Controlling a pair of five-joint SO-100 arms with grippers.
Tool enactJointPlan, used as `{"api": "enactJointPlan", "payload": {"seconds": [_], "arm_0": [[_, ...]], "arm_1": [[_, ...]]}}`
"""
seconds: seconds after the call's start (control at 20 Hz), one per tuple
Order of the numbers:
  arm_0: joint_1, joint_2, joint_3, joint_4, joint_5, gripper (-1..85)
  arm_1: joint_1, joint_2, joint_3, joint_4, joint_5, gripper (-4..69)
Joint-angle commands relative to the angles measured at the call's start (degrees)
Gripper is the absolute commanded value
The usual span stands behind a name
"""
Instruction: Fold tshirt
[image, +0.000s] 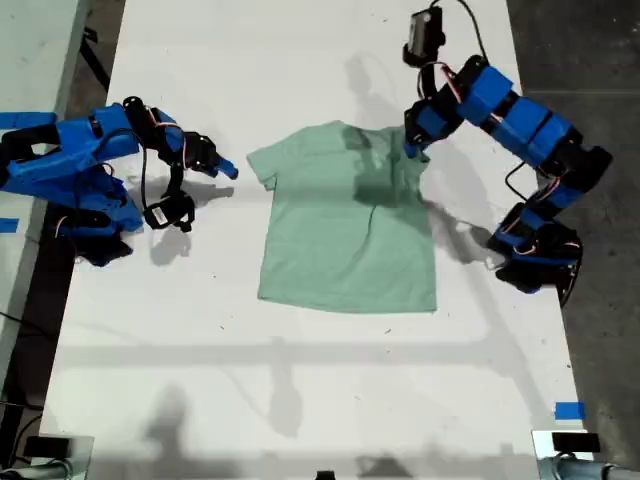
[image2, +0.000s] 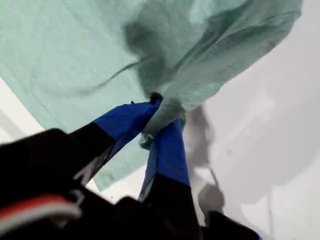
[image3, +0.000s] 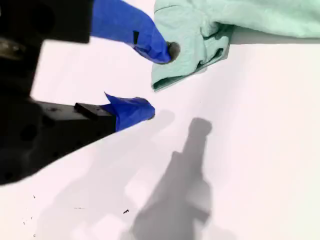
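Tshirt (image: 345, 235), plain pale mint, lies rumpled, sleeve pinched in my first end effector (image2: 162, 117); my second end effector (image3: 155, 82) gapes.

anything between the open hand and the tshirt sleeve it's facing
Nothing visible. My second hand is open just short of the sleeve of the tshirt, with only bare white table between. My first hand is already shut on the opposite sleeve.
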Motion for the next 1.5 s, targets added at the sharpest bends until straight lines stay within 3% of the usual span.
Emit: {"api": "enactJointPlan", "payload": {"seconds": [0.0, 0.2, 0.25, 0.35, 0.8, 1.15, 1.45], "arm_0": [[-0.6, 2.1, -4.7, 0.6, -0.4, 15.4], [0.0, 2.1, -4.8, 0.7, -0.5, 15.4], [0.0, 2.1, -4.8, 0.7, -0.5, 15.4], [0.0, 2.1, -4.9, 0.6, -0.5, 15.6], [-1.1, -7.0, -13.6, 4.1, 1.1, 18.1], [-4.2, -15.7, -31.6, 16.1, 5.4, 26.8], [-6.2, -26.5, -39.8, 17.0, 8.5, 27.8]], "arm_1": [[-5.4, -9.5, -13.4, -3.8, 3.6, -1.4], [-8.9, -24.1, -21.7, -10.7, 6.5, -1.2], [-9.2, -27.0, -22.1, -13.2, 6.8, 2.1], [-9.6, -32.6, -25.3, -14.8, 6.1, 32.5], [-7.8, -14.1, -24.9, 8.1, 3.8, 24.8], [-10.5, 1.9, -10.0, 9.0, 6.0, 21.3], [-11.5, 8.8, -4.9, 8.8, 7.4, 19.1]]}}
